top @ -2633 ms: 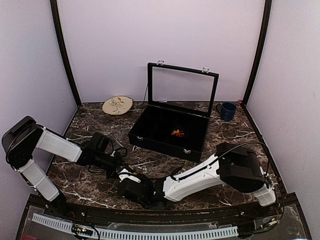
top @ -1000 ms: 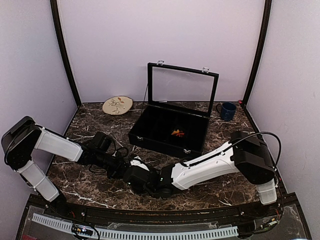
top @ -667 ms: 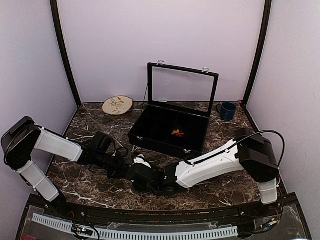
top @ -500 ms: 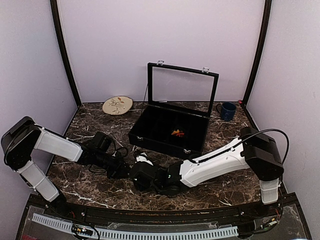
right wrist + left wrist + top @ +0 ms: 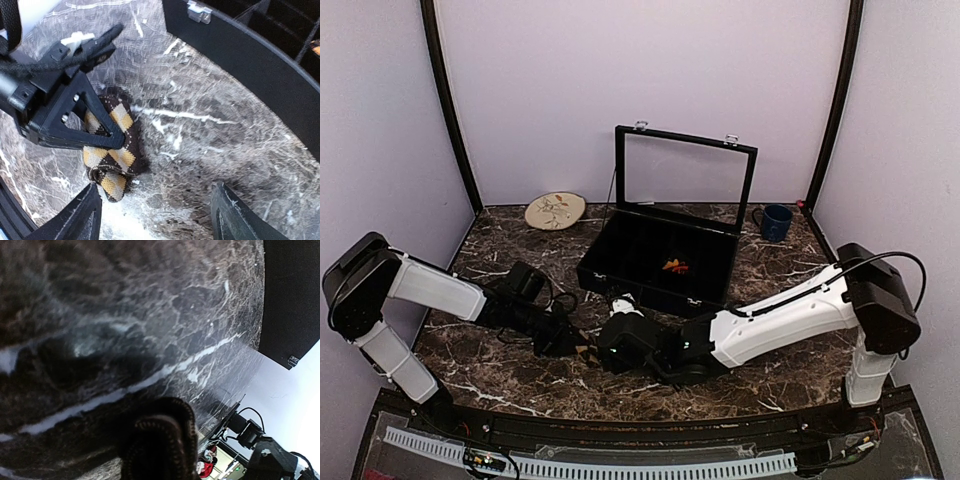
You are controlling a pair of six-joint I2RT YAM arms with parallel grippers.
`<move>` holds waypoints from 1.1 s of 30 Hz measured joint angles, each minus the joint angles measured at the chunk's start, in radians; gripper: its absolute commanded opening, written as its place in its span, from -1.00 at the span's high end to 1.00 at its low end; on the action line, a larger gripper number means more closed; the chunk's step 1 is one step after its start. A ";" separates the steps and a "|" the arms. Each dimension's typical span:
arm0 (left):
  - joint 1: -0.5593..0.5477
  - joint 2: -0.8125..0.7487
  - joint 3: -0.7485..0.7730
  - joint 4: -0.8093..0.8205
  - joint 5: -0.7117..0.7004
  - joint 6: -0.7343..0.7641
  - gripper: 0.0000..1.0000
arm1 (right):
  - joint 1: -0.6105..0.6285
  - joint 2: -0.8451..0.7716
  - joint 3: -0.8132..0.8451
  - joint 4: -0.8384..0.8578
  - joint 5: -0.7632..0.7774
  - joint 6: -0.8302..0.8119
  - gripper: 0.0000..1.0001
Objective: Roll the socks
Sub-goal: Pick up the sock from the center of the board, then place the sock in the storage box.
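Left gripper point(image 5: 118, 141) is pinched down on the tan-brown and black argyle sock point(image 5: 111, 159), jaws nearly together with the fabric caught at the tips. The sock is bunched into a loose wad, lying on the dark marble table point(image 5: 800, 270) near the front edge, left of centre, near the front-left corner of the black case point(image 5: 642, 290) but clear of it. Left wrist view shows only a dark knit fold with a stitched edge at the bottom, blurred, marble behind it. Right gripper point(image 5: 157, 186) is spread wide with nothing between the jaws, facing the sock from the side opposite the left gripper. One of its fingers point(image 5: 86, 216) is just beside the sock's lower end, can't tell if it touches. Right arm reaches all the way across from the right side, low over the table, running in front of the case. Case is open, glass lid point(image 5: 685, 170) standing upright at the back, interior split into compartments. A small red-orange sock point(image 5: 673, 266) sits in one near the middle, too small to read the pattern. Round plate point(image 5: 555, 211) with a leaf motif at back left, dark blue mug point(image 5: 777, 222) at back right beside the case, both well away from the grippers.
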 measured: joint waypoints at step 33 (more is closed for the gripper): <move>0.000 0.189 0.930 -0.450 -0.341 0.618 1.00 | -0.129 -0.473 -0.234 -0.321 0.336 0.164 -0.38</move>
